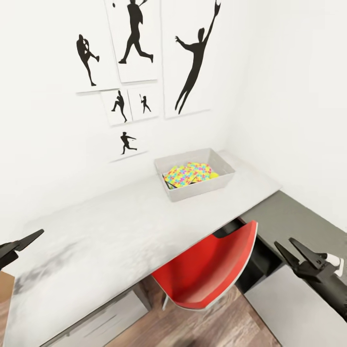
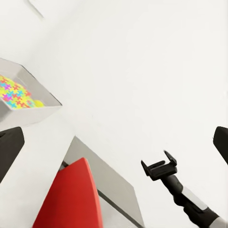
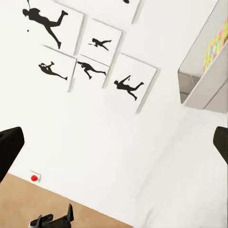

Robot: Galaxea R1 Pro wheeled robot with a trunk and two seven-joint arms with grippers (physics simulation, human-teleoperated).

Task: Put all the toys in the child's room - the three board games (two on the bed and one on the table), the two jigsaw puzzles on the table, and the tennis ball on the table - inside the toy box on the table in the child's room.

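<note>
Head view: red chair (image 1: pixel 207 270) fronts table (image 1: pixel 120 226); both tools wide, empty.

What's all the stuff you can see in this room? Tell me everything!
toy box: one, grey, on the table near the corner.
puzzles: colourful, inside the toy box; count unclear.
ball: one, yellow, in the toy box beside the puzzles.
table: one, pale grey, along the wall.
chair: one, red, tucked at the table.
pictures: six, black sports figures on white, on the wall.
left gripper: black, open, empty.
right gripper: black, open, empty.
</note>
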